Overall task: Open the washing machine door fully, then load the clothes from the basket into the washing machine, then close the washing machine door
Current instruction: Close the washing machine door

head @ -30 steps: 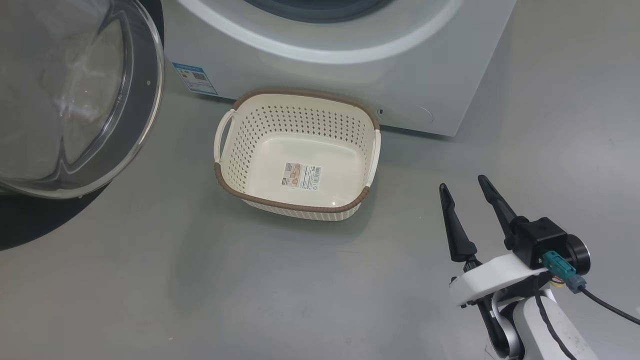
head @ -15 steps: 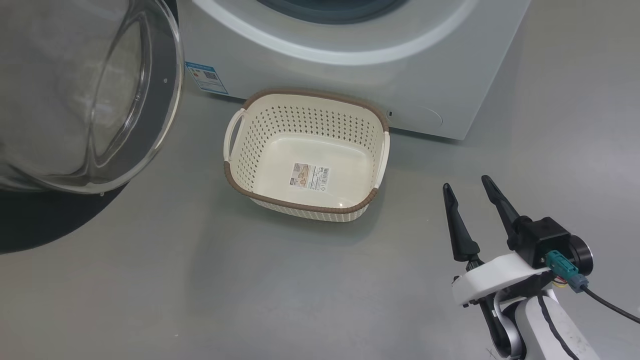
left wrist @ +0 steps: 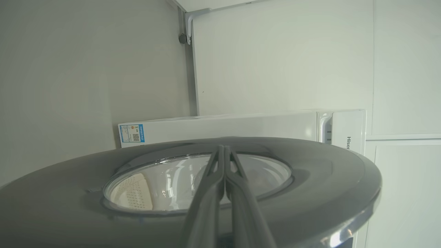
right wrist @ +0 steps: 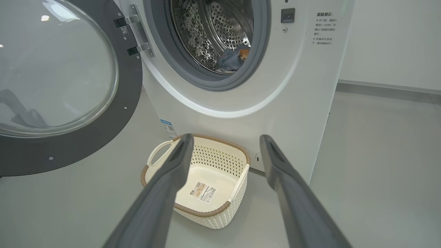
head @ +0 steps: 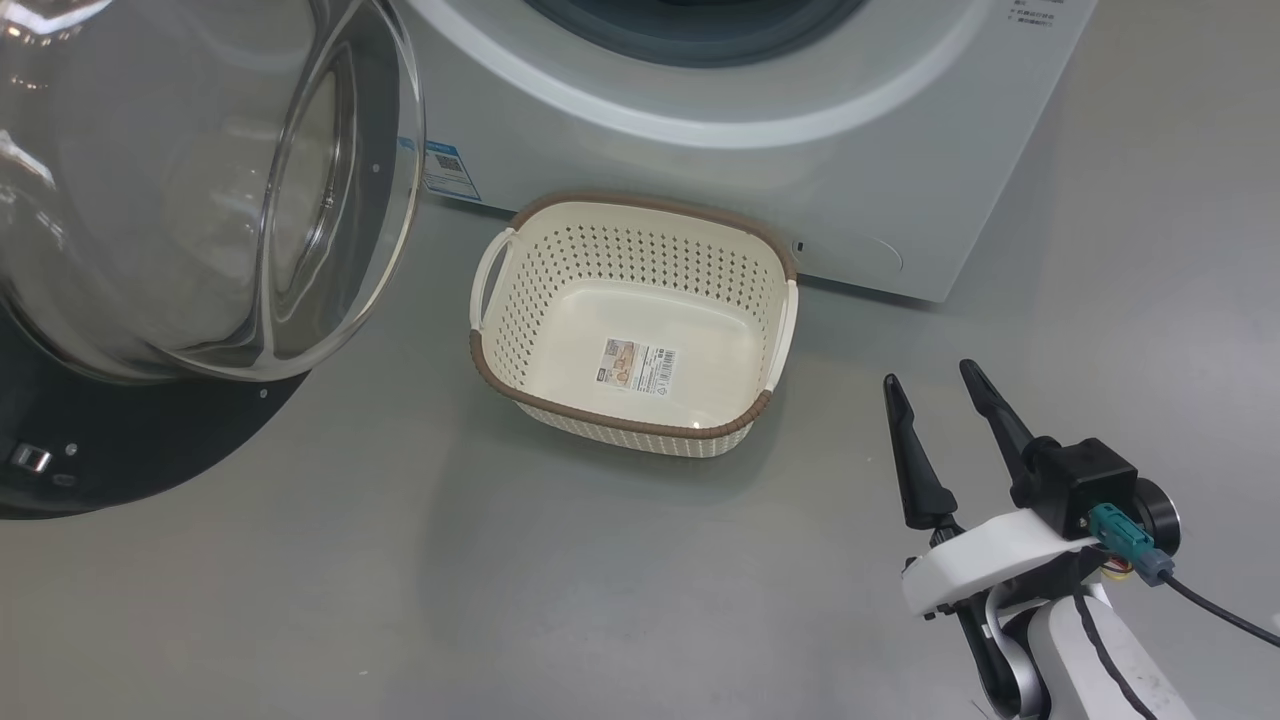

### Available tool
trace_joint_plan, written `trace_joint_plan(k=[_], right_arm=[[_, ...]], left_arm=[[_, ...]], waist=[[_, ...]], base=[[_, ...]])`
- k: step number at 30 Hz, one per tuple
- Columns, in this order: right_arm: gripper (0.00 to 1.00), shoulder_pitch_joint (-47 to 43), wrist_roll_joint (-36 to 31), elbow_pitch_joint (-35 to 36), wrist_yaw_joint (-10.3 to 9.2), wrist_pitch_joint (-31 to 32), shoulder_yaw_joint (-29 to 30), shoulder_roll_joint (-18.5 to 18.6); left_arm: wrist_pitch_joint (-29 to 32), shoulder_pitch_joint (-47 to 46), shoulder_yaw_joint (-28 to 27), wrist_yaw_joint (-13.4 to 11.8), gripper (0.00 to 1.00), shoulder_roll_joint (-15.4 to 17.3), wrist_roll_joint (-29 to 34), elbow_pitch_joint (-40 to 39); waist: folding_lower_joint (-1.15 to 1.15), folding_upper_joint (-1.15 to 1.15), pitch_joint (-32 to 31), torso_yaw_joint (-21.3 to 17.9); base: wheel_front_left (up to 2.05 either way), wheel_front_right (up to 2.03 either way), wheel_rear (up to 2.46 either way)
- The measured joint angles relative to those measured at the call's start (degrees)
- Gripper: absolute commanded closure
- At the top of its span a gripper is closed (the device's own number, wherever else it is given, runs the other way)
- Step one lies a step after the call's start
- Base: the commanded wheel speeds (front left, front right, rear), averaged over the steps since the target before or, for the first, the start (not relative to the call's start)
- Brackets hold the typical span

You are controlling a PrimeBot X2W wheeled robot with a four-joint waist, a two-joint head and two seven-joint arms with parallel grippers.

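The washing machine door (head: 200, 200) stands open at the left, its glass bowl bulging toward me. My left gripper (left wrist: 223, 148) is shut and empty, its fingers lying along the door's dark outer rim (left wrist: 310, 172). The basket (head: 640, 205) sits empty on the floor before the washing machine (head: 850, 130), only a barcode sticker in it. The clothes (right wrist: 234, 58), blue with an orange patch, lie inside the steel drum. My right gripper (head: 927, 375) hovers open to the right of the basket, nothing between its fingers (right wrist: 172, 179).
Grey floor spreads in front of and to the right of the machine (right wrist: 293, 86). The door (right wrist: 58, 69) hangs on its hinge over the floor left of the basket (right wrist: 220, 156). A white wall and skirting run behind at the right.
The head camera has shifted, sliding the whole picture right and down. The door's edge has come further right towards the basket, closer to the machine. My right gripper stays open in place.
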State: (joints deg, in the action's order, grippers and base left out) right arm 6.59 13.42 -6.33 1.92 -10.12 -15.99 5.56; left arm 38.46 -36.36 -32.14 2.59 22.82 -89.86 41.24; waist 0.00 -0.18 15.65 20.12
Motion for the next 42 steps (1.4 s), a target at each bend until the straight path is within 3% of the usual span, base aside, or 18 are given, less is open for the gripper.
trace_joint_plan(k=[12,18,26,42], right_arm=[[0.00,-0.05,1.02,-1.03,0.05,-0.09,-0.11,-0.14],[0.00,-0.85,1.57,-1.97,0.07,-0.36,0.04,-0.20],[0.00,-1.20,2.02,-2.49,0.55,-0.65,-0.82,-0.69],[0.00,-1.39,2.89,-3.56,0.59,-1.33,-1.74,-1.38]], left_arm=[[10.15,0.51,2.24,0.51,1.00,-1.11,-3.54,-1.44],[16.02,1.16,5.25,1.00,1.00,-4.19,-5.55,-3.11],[21.52,4.94,6.50,1.19,1.00,-4.42,-6.41,-5.53],[28.40,9.10,8.65,2.27,1.00,-10.72,-10.26,-14.58]], waist=[[0.00,0.00,-1.11,0.98],[0.00,0.00,-2.24,1.46],[0.00,0.00,-3.54,1.14],[0.00,0.00,-4.42,-1.44]], base=[[0.00,0.00,0.00],[0.00,0.00,0.00],[0.00,0.00,0.00],[0.00,0.00,0.00]])
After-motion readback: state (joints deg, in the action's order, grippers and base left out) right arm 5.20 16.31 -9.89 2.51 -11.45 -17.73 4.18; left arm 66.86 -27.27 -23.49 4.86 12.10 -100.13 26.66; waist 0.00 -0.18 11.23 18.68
